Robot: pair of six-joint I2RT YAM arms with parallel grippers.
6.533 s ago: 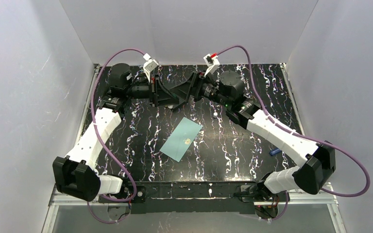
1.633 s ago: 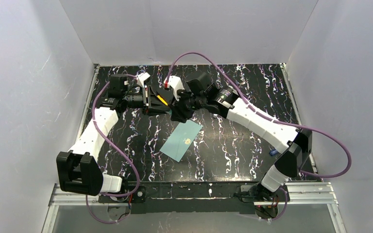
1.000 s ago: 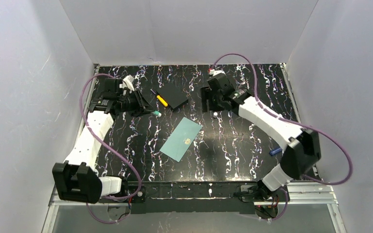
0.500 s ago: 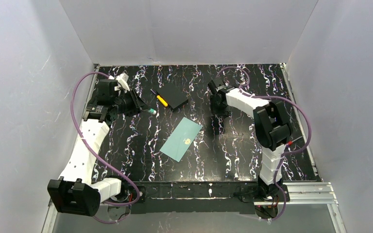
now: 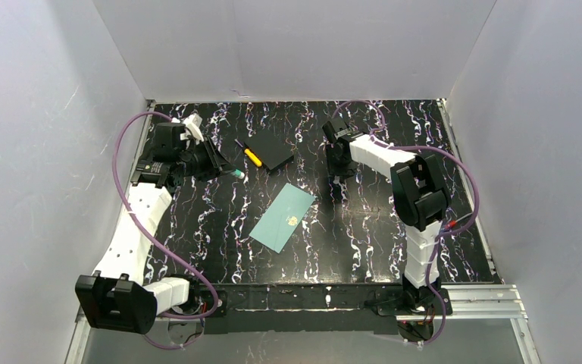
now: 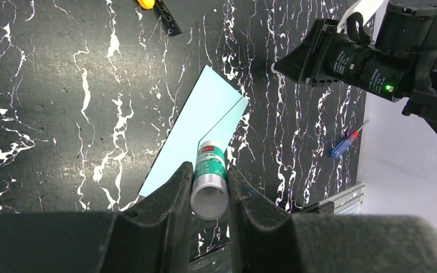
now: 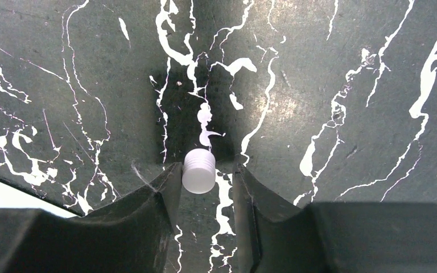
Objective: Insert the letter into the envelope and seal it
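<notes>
A green and silver glue stick (image 6: 210, 185) is being gripped across its body by the left end effector (image 6: 209, 168), whose fingers are being pressed narrowly against both its sides. The right end effector (image 7: 205, 169) is being held slightly apart around a small white ribbed cap (image 7: 199, 170) standing on the surface (image 5: 348, 243). The left finger is lying against the cap and a gap is showing on the other side, so the cap is not being clamped.

The envelope (image 5: 282, 218) is lying flat and slanted in the middle of the surface, well apart from both end effectors and with its gold mark facing up. The letter is not being shown in any view, and whether it is inside cannot be told.

The envelope is being judged thin, light and limp. It is likely to slide on the glossy surface and to buckle if pushed. It would best be pinned near a corner, with the flap taken by its pointed tip. The glue stick is being judged stiff and smooth.

The left arm is being stretched along the left side, with its wrist turned toward the centre and slanted down. The right arm is being folded with its elbow raised and its wrist pointed down at the surface, right of a black pad (image 5: 276, 154).
</notes>
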